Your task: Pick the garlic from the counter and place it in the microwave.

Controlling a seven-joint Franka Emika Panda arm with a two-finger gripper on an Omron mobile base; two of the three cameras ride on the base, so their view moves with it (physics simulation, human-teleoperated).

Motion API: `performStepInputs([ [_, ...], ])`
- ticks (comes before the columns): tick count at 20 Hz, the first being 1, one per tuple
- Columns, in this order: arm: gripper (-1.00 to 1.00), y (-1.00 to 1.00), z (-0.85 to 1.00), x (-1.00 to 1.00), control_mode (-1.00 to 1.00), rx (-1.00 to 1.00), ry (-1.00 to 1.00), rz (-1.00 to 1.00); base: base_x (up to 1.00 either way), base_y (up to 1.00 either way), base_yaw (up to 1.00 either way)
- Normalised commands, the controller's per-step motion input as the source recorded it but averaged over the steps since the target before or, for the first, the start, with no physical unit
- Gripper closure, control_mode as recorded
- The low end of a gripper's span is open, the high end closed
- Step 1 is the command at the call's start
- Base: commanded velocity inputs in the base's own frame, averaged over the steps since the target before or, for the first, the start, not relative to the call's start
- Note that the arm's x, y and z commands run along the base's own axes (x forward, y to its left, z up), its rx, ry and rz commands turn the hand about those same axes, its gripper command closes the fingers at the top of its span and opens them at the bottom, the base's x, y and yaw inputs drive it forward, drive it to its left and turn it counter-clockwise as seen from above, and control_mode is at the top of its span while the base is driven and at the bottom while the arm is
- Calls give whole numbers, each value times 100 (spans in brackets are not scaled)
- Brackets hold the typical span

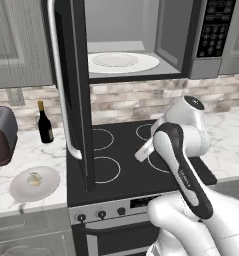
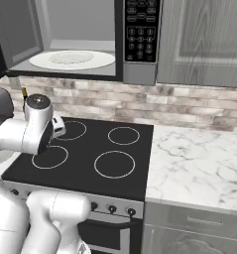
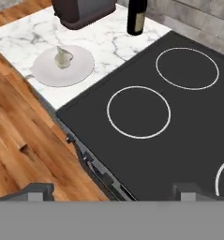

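Note:
The garlic [image 1: 35,178] is a small pale bulb resting on a round white plate [image 1: 47,186] on the marble counter [image 1: 28,150] left of the stove. From the hand view the garlic [image 3: 63,56] appears at upper left, far from the fingertips. My gripper [image 3: 113,191] is open, with nothing between its fingers, and hovers over the stove's front left area [image 1: 142,151]. Above the stove, the microwave [image 1: 215,30] has its door [image 1: 73,90] swung wide open to the left. Its white turntable [image 1: 123,62] holds a plate.
A black glass stovetop [image 1: 121,150] lies under the hand. A dark toaster [image 1: 1,135] and a wine bottle [image 1: 44,124] stand behind the plate. The open door hangs between the stove and the left counter. More counter [image 2: 199,158] stretches right of the stove.

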Motion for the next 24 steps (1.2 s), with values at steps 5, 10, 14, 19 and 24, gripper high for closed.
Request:
performStepInputs([
  [5, -100, 73, -27, 38, -100, 3, -17, 57, 0, 0, 0],
  [10, -100, 83, -33, 82, -100, 6, -3, 35, 0, 0, 0],
  [14, -100, 72, -4, 51, -100, 15, -3, 22, 0, 0, 0],
  [19, -100, 93, -3, 39, -100, 11, -4, 4, 0, 0, 0],
  [24, -100, 94, -6, 17, -100, 4, 0, 0, 0, 0, 0],
])
